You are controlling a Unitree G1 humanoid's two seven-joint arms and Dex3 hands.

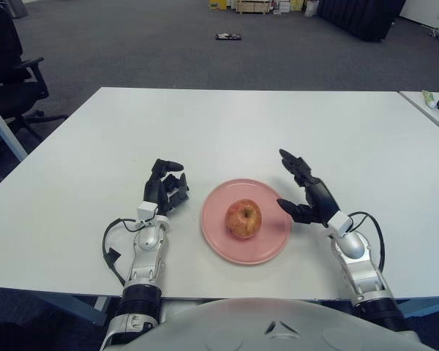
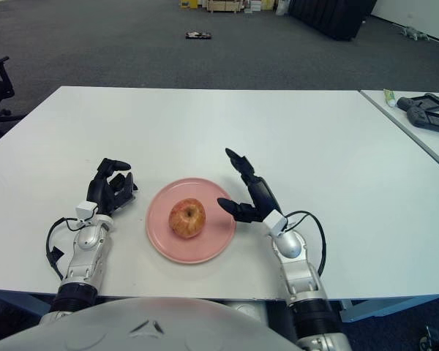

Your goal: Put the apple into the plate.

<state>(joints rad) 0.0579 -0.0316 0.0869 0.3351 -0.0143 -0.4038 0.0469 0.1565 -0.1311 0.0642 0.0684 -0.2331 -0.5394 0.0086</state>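
A red and yellow apple (image 1: 244,219) sits upright in the middle of a pink plate (image 1: 269,248) near the table's front edge. My right hand (image 1: 301,189) is just right of the plate, fingers spread and holding nothing, with the thumb over the plate's right rim and a gap to the apple. My left hand (image 1: 165,187) shows just left of the plate, its fingers curled and holding nothing.
The white table (image 1: 227,124) stretches far beyond the plate. A second table (image 2: 417,117) at the right edge carries a black device (image 2: 428,115) and a small tube (image 2: 388,96). A black office chair (image 1: 7,66) stands at the far left.
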